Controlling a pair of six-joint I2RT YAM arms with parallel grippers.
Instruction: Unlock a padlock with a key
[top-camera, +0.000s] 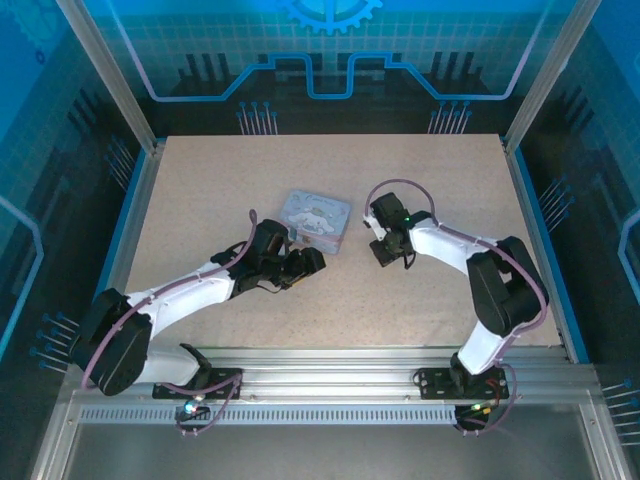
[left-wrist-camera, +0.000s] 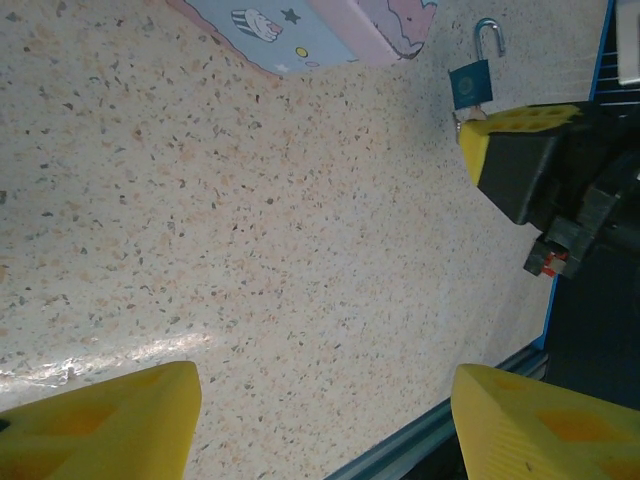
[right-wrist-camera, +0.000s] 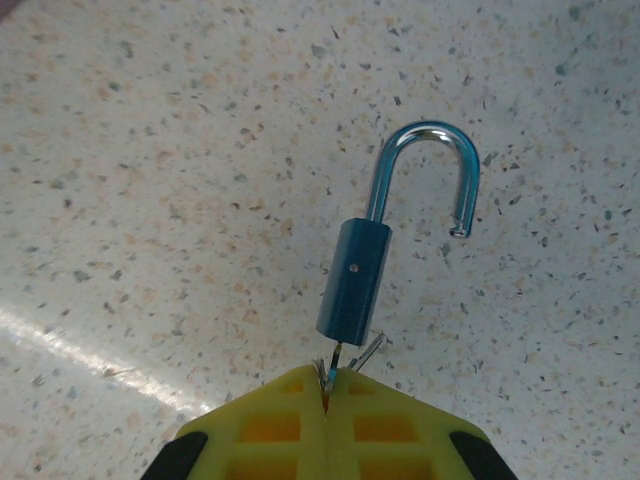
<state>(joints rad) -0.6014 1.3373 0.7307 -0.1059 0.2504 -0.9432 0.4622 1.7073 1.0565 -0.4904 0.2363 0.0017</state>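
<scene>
Starting from above, the left tool and the right tool are seen close together on the middle of the table, beside a pale-blue tin. From the left wrist, yellow fingers are spread wide with nothing between them. The padlock is seen beyond, at the right tool's tip. From the right wrist, the right tool is clamped on the key, which is set in the padlock's base; the shackle is sprung open.

We see just a sliver of the thin metal key between the right arm's yellow jaws; the pale-blue printed tin is cropped.
</scene>
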